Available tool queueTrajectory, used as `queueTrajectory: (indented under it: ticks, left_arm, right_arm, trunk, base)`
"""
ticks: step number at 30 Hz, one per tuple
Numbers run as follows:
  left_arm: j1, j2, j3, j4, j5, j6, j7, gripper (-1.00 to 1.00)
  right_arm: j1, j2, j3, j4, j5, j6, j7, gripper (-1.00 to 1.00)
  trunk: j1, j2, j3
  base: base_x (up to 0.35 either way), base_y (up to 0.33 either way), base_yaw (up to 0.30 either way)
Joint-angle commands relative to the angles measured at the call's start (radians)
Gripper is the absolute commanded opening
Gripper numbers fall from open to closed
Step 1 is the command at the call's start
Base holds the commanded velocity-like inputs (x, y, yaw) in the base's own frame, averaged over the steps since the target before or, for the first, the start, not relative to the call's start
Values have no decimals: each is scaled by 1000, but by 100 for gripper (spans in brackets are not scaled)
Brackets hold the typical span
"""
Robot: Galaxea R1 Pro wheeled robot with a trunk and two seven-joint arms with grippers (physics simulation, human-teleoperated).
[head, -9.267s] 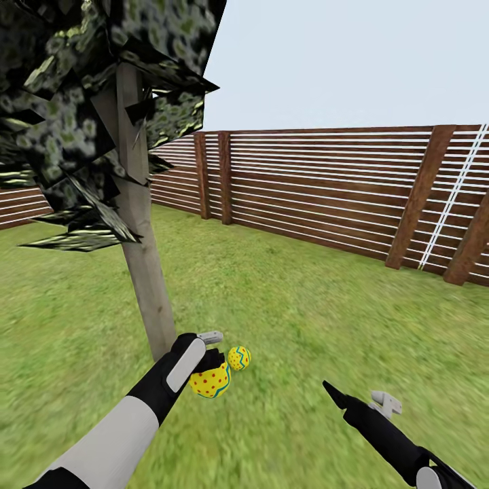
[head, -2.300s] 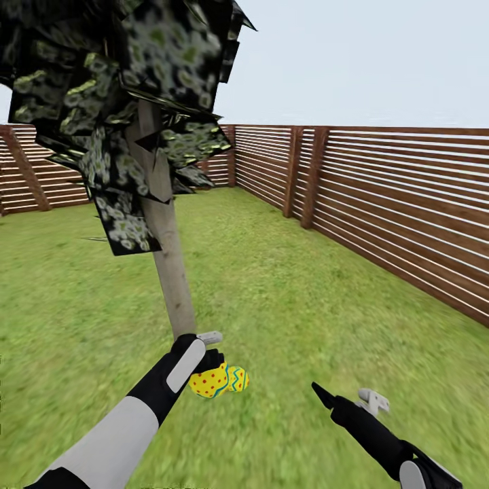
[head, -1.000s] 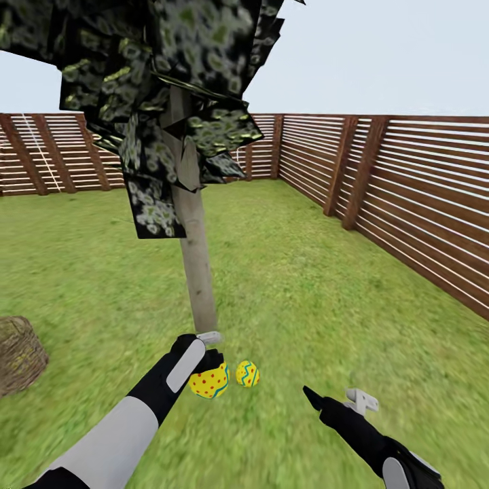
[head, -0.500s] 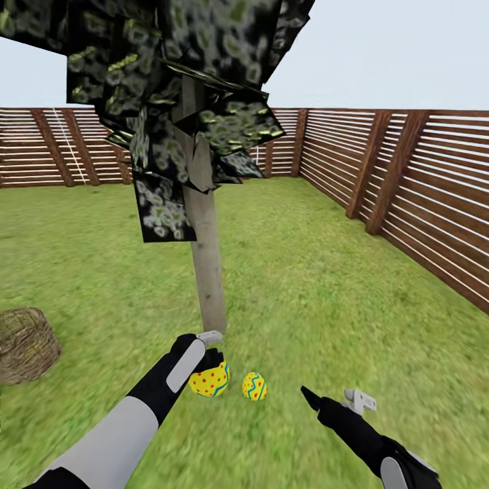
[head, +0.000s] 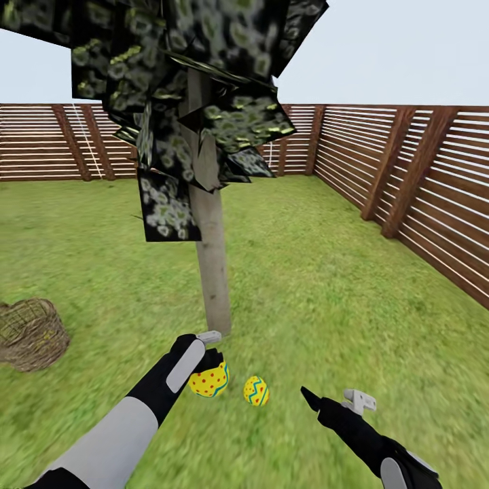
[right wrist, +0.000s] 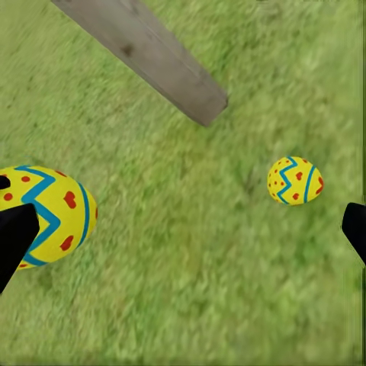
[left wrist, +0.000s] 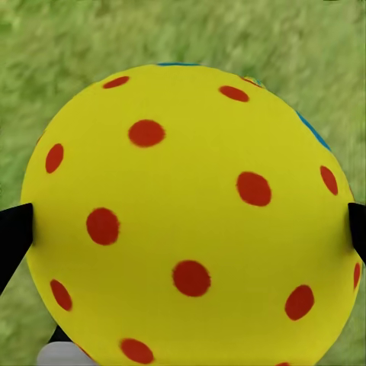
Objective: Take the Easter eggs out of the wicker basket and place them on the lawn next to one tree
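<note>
**A:** Where are the eggs?

**B:** One yellow egg with red dots and a blue zigzag band (head: 209,380) sits clamped between the fingers of the left gripper (head: 212,367), held above the green mottled lawn (head: 326,285). In the left wrist view that egg (left wrist: 191,221) bulges between the two dark fingertips (left wrist: 14,232). A second yellow painted egg (head: 256,391) lies on the grass just beside it, near the foot of the tall tree with the pale grey-beige trunk (head: 212,272).

**A:** And the right arm?

**B:** The right gripper (head: 336,402) hangs low over the grass with its fingers spread wide, holding nothing. Its wrist view shows two eggs, one close (right wrist: 49,216) and one farther off (right wrist: 295,181), with the trunk's base (right wrist: 152,57) beyond.

**A:** The basket?

**B:** The round woven brown-tan wicker basket (head: 30,333) stands on the lawn well apart from the tree, toward the robot's left. I cannot tell what it holds. A brown slatted wooden fence (head: 421,183) encloses the grass.
</note>
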Motion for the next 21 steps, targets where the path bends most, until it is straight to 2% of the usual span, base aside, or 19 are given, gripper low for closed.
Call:
queueTrajectory:
  ticks: [1,6,12,18,21]
  left_arm:
    - [-1,0,-3,-1,10,1,11,-100]
    - [-1,0,-3,-1,12,1,11,-100]
    - [-1,0,-3,-1,13,0,11,-100]
    - [-1,0,-3,-1,11,-1,11,-100]
    - [-1,0,-3,-1,12,-1,11,-100]
  right_arm:
    - [-1,1,-3,-1,-2,7,2,100]
    - [-1,1,-3,0,-1,6,-2,100]
    - [-1,1,-3,0,-1,6,-3,100]
    - [-1,0,-3,0,-1,6,2,100]
    - [-1,0,-3,0,-1,6,5,100]
  trunk:
    - [0,-1,-1]
    - [0,-1,-1]
    - [0,-1,-2]
    - [0,-1,-4]
    - [0,-1,-5]
  base:
    - [131,-200,90]
    - [219,-190,223]
    - [239,-63,281]
    - [51,-12,270]
    - [5,-1,90]
